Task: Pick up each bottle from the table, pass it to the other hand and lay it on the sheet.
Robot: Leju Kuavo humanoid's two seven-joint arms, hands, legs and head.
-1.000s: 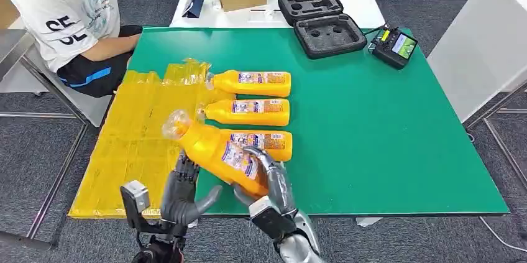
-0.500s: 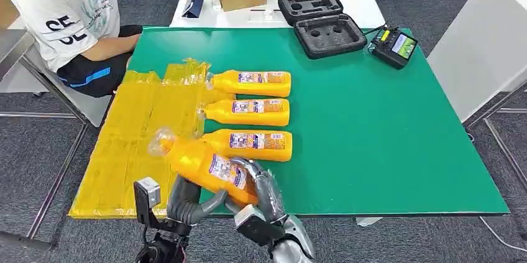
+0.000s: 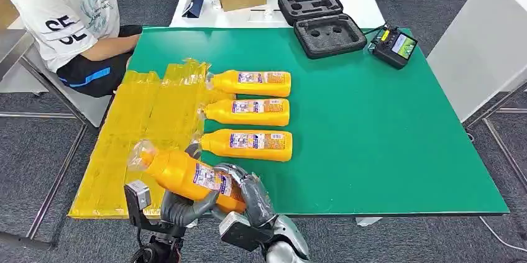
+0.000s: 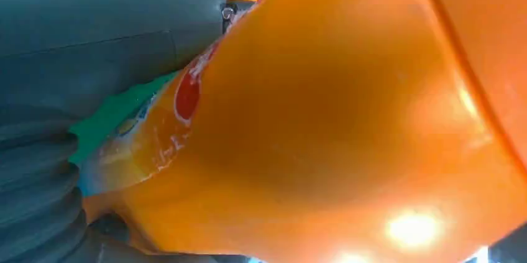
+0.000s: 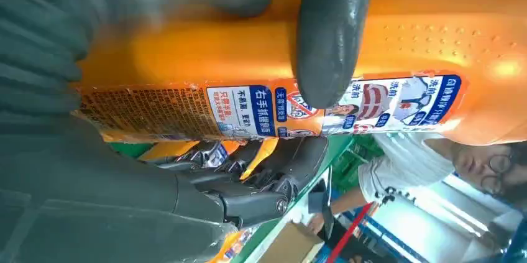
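Orange bottle (image 3: pixel 186 176) lies tilted over the bench's (image 3: pixel 385 132) front edge, grasped by the right hand (image 3: pixel 245 191). Left hand (image 3: pixel 180 206) cups it underneath, fingers mostly hidden; whether it grips, I cannot tell.

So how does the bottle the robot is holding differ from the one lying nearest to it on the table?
The held bottle is off the table, gripped by the right hand with the left hand under it; the nearest table bottle lies untouched. The held bottle slants over the yellow sheet; the table bottle lies level on green. Both are orange with matching labels.

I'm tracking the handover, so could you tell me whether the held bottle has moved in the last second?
Yes. The held bottle has shifted left and toward the robot, away from the nearest lying bottle, its cap now over the sheet.
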